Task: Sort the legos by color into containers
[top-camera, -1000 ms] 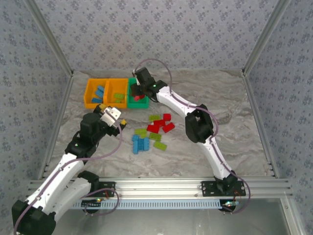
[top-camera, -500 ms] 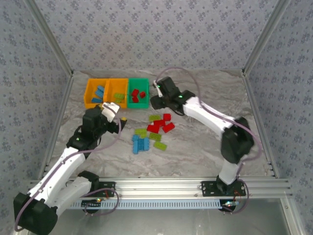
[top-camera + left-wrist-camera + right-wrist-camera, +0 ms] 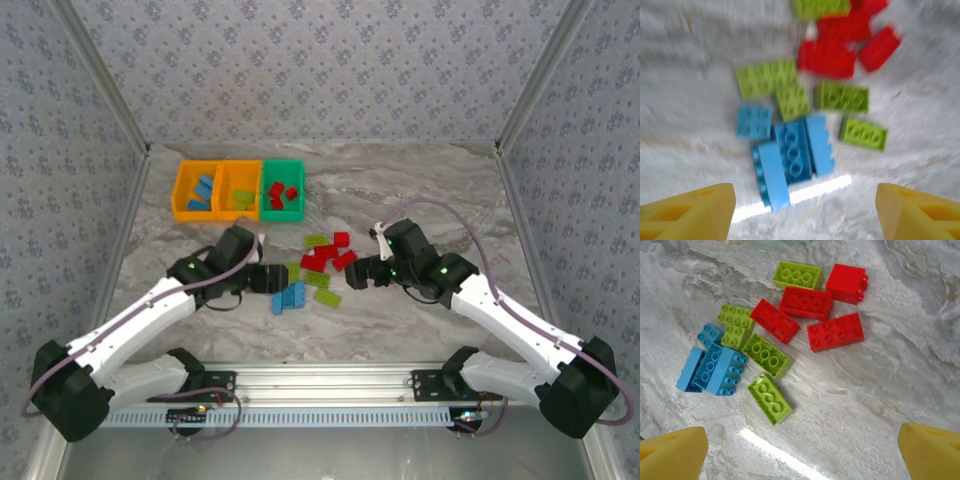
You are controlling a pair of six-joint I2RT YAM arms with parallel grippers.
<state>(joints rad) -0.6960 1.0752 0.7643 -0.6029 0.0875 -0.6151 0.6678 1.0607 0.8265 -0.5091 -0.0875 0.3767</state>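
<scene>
At the middle of the marbled table [image 3: 430,200], between the two arms, we found the loose legos [image 3: 315,268] lying in one flat scatter, well apart from the containers [image 3: 222,214] at the far left. There the left orange bin [image 3: 196,215] held blue bricks, the middle orange bin [image 3: 238,214] lime ones, and the green bin [image 3: 282,214] red ones, so we judged the sorting partly done. The step in hand looked like a fresh pick. The left gripper [image 3: 268,278] hovered just beside the pile with its jaws spread wide and empty, the blue cluster [image 3: 792,155] framed between its yellow fingertips [image 3: 690,210]. The right gripper [image 3: 358,273] hung at the pile's other side, jaws likewise parted and holding nothing. Below it lay the red bricks [image 3: 805,302] and the lime green bricks [image 3: 766,355]. We thought the next move called for a descent onto a single brick. The blue ones touched side to side, which could make the fingers catch a neighbour, while a lone lime green brick [image 3: 769,399] at the near edge stood clear of the others. All the bricks were small, studded and glossy, only a few lying studs up.
</scene>
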